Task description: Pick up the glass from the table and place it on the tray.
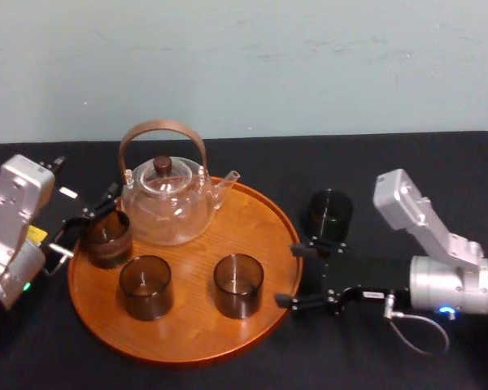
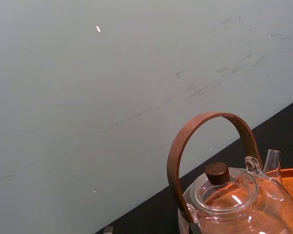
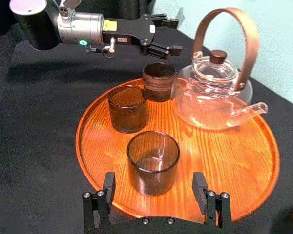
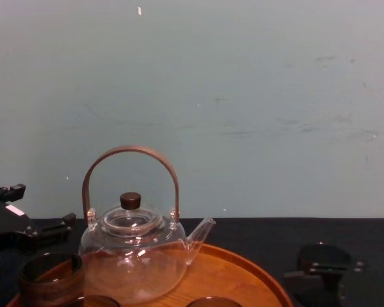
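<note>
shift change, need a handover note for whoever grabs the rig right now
Left hand: open, empty, by the left glass on the tray.
Right hand: open, empty, at the tray's right rim.
Done: left glass, middle glass and right glass on tray with teapot.
Left: fourth glass on table, beyond right hand; move it to tray.

Ahead of the right gripper [image 1: 289,276], the tray [image 3: 224,161] is showing varnished, semi-gloss wood with visible grain. The tumbler [image 3: 153,163] nearest its spread fingers [image 3: 109,187] is reflecting as smooth smoked glass. Beyond, the teapot [image 3: 212,97] is showing clear glossy glass; its handle [image 3: 249,44] is appearing matt, probably wood. Under the gripper, the table [image 1: 439,171] is wearing matt black cloth.
</note>
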Controlling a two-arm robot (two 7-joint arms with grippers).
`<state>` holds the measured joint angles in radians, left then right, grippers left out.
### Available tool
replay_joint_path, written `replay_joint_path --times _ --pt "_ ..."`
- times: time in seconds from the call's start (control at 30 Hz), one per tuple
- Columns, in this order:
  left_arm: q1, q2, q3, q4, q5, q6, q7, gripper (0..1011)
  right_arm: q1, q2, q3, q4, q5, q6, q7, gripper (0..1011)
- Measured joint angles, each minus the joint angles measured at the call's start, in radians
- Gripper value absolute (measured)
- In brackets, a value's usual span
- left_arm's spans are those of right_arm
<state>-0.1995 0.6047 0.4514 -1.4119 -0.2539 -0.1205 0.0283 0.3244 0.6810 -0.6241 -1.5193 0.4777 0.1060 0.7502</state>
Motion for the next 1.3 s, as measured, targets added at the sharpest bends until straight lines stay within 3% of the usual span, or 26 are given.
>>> replay_joint_path --times 0.23,0.47,0.83,1.3 --pt "0.0 0.0 0.0 0.0 0.0 0.0 0.0 1002 -0.065 0.063 0.055 -0.058 0.037 -0.015 -0.033 1002" --pt "0.0 0.0 0.0 0.0 0.0 0.0 0.0 1001 -0.114 0.08 0.11 -0.076 0.058 -0.019 -0.098 1002" --pt "0.0 0.0 0.0 0.0 0.0 0.0 0.0 1001 -0.144 0.047 0.189 -0.05 0.063 0.045 -0.225 1003" --pt "0.0 0.0 0.0 0.0 0.0 0.0 0.0 1001 -0.129 -0.001 0.232 0.007 0.05 0.117 -0.274 1002"
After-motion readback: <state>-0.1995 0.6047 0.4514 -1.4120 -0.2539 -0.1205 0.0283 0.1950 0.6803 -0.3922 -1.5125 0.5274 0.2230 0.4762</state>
